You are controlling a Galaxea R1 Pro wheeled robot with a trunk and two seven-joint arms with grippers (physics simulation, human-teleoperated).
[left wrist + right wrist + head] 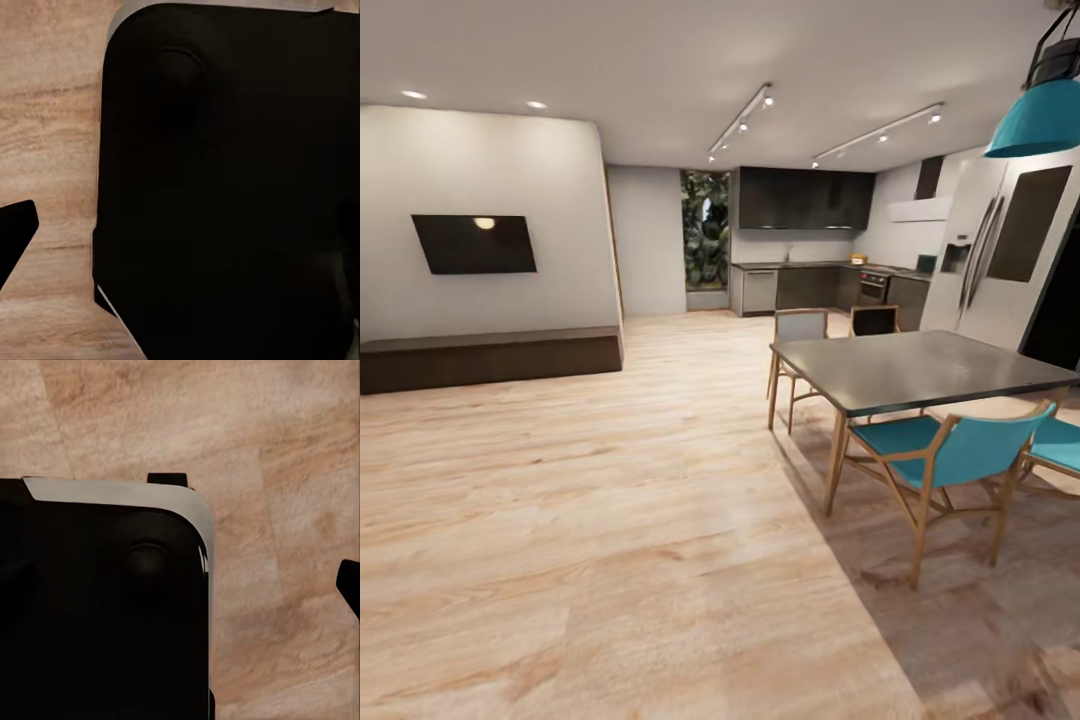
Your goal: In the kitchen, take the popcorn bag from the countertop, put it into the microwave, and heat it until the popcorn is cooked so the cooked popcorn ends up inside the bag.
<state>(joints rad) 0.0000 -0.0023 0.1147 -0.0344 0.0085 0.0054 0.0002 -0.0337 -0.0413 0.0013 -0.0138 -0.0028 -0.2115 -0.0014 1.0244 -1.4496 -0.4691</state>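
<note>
Where the pale wood-plank floor [610, 520] stretches away from the robot, the kitchen [810, 240] sits at the far end of the room, with dark glossy cabinets [805, 198] above a long grey countertop [800, 265] and a small steel hob and oven [873, 284] set into it. A tall white double-door fridge [1000, 250] stands on the right. Nearer, on the right, is a dark rectangular dining table with wooden legs [920, 368], with teal-seated wooden chairs [945, 455] on the near side and a grey and a black one on the far side. A teal pendant lamp [1042, 115] hangs above. On the left wall is a black flat screen [474, 243] over a low dark bench [490, 355]. The popcorn bag and microwave are too far off to make out. Both wrist views look down on the robot's black rounded base [232, 187] over the floor; whether either gripper is open or closed cannot be told.
</note>
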